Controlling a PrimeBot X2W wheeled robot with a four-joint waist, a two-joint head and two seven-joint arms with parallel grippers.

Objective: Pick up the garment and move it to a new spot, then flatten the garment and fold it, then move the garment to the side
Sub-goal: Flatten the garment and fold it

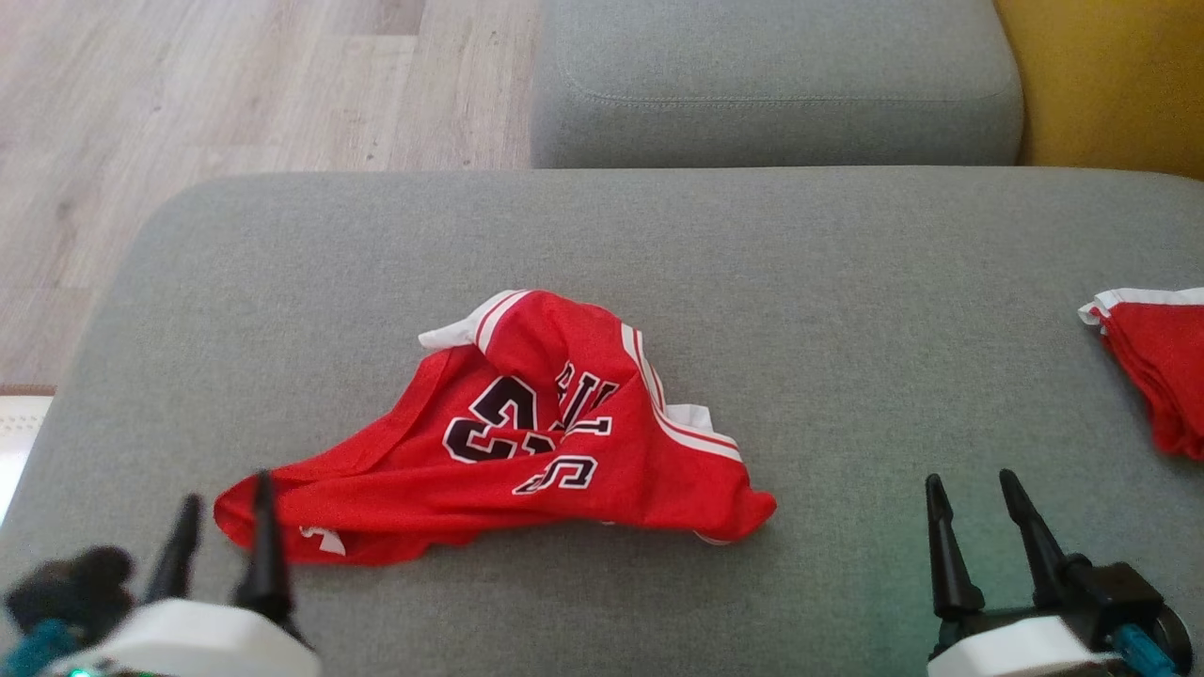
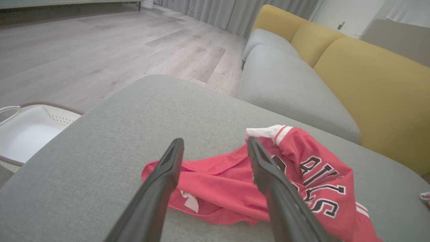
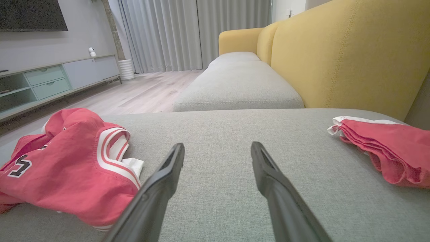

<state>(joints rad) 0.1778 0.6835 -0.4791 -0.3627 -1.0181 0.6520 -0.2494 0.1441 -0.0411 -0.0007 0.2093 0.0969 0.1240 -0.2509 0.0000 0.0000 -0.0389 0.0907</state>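
Your left claw (image 1: 226, 489) stood wide open and empty at the near left corner of the crumpled red garment (image 1: 564, 442), midway across the grey sofa cushion (image 1: 847, 282). Your right claw (image 1: 969, 477) gaped empty too; off to its right lay a second red cloth (image 1: 1162, 376).

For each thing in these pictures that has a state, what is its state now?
Red basketball jersey with black letters: crumpled, not folded, on the grey fabric sofa cushion.
Second red garment with white trim: folded in layers, at the right.
Left jaws: open, over the jersey's left end, holding nothing.
Right jaws: open, over bare cushion.
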